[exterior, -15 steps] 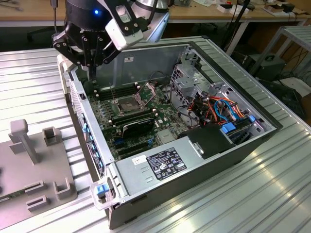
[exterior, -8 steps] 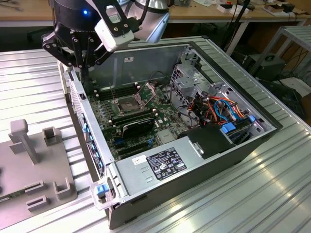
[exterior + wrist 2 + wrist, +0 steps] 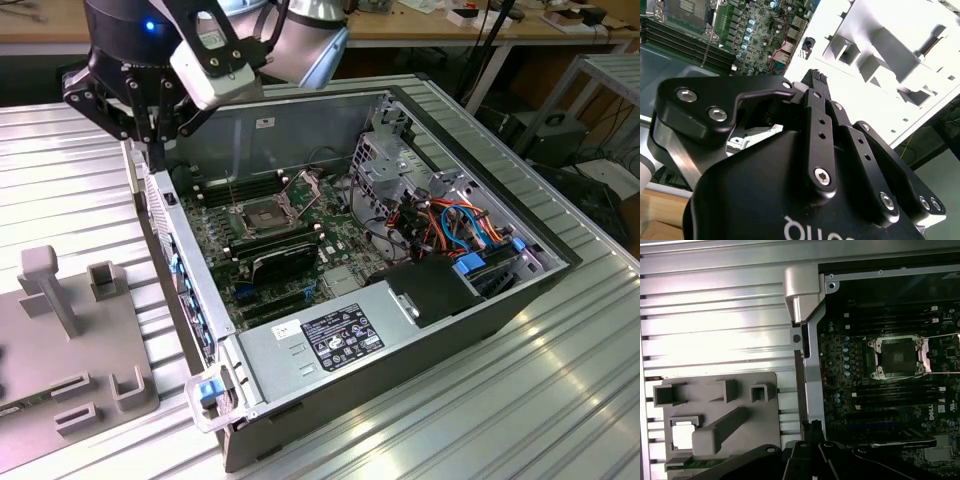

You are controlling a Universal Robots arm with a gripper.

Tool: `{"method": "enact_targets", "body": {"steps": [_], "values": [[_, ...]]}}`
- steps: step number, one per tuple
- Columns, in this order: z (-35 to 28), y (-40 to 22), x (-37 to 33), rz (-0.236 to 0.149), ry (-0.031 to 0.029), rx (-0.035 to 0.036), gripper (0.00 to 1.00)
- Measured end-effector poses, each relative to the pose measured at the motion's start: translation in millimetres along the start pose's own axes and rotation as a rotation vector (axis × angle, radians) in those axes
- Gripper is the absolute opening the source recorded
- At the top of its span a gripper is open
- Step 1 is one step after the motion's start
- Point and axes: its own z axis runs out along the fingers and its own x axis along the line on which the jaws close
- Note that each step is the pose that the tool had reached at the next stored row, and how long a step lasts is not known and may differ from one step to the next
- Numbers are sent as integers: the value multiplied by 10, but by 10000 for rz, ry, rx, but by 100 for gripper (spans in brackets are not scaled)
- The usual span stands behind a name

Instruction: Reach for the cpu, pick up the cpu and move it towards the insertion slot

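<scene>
cpu: pale square chip [image 3: 684,435], flat in a square recess of the grey fixture [image 3: 760,415], outside the case [image 3: 812,385].
slot: silvery frame, dark centre [image 3: 897,357], on the board inside the case; hinged plate raised in the exterior view [image 3: 265,210]. Well apart from the cpu.
gripper: fingers pressed together, nothing between them [image 3: 816,76]; hangs over the case wall, between fixture and board [image 3: 155,150].
room: bare ribbed table [image 3: 715,315] beside the fixture; open air over the slot.
in the way: case wall between cpu and slot; upright post [image 3: 48,285] on the fixture; black card [image 3: 285,258] just beside the slot; memory slots [image 3: 890,320] flank it.
materials: matte moulded fixture, shiny grooved table, sheet-metal case.
</scene>
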Motion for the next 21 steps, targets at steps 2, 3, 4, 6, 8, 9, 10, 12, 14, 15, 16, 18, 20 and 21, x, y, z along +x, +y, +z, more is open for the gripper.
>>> {"method": "enact_targets", "body": {"steps": [2, 3, 4, 6, 8, 9, 10, 12, 14, 15, 16, 18, 20, 21], "values": [[2, -3, 34, 0, 0, 0, 11], [3, -5, 65, 0, 0, 0, 11], [4, -6, 79, 0, -1, -1, 11], [6, -9, 109, -1, -1, -1, 11], [7, -11, 136, -1, 0, -2, 11], [8, -12, 154, 0, 0, -1, 11], [9, -14, 172, 0, 0, -1, 11], [9, -15, 191, 0, -1, -1, 11], [12, -19, 230, 0, -1, -2, 11], [12, -21, 246, 0, 0, -2, 11], [13, -22, 255, 0, 0, -2, 11], [14, -26, 282, 0, 1, -3, 11], [15, -29, 305, 0, 0, -3, 11], [16, -31, 324, -1, 0, -3, 11]]}}
